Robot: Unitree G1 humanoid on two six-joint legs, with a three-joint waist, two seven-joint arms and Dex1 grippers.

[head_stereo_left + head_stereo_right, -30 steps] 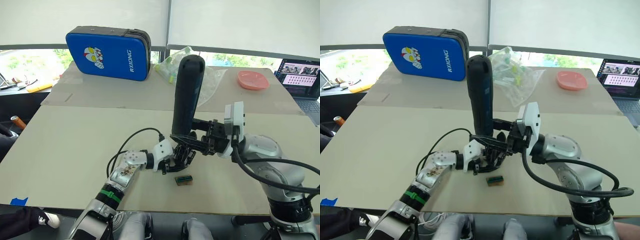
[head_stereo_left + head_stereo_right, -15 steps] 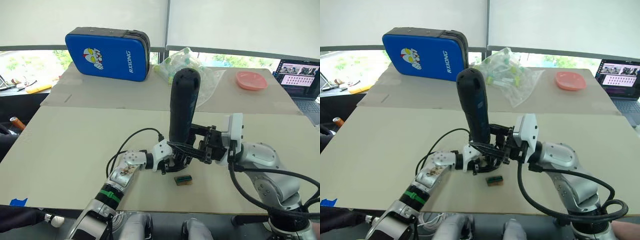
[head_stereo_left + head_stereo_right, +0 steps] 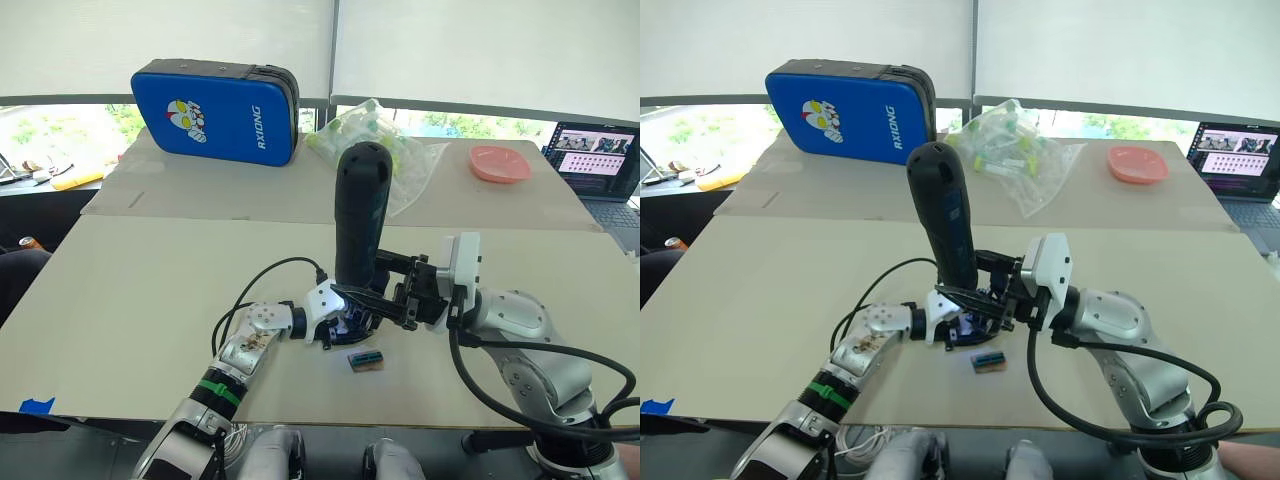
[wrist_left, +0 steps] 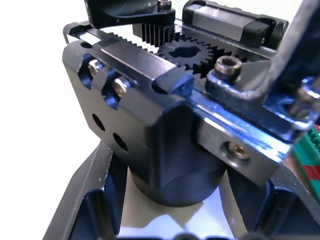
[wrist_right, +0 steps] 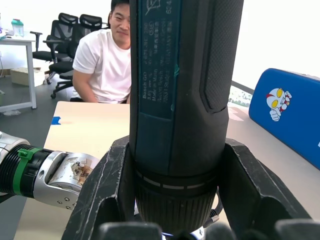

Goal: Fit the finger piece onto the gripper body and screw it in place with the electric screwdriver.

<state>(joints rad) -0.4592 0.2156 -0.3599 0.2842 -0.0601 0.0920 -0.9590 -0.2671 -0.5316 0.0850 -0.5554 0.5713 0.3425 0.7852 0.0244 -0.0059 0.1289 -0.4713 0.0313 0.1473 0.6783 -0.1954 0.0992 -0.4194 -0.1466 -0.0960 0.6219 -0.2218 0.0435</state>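
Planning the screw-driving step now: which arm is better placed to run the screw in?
The right: the right gripper is shut on the electric screwdriver, held upright, tip down over the gripper body, which the left gripper steadies on the table.

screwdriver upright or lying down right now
Roughly upright, leaning slightly: the electric screwdriver stands tip-down in the right gripper over the gripper body.

Left arm reaches low and forward, its left pincer [image 3: 345, 322] clamped around the gripper body [image 4: 165, 125]. Right arm bends in from the side, its right pincer [image 3: 372, 295] gripping the electric screwdriver [image 3: 357, 220] upright, both pincers meeting mid-desk.
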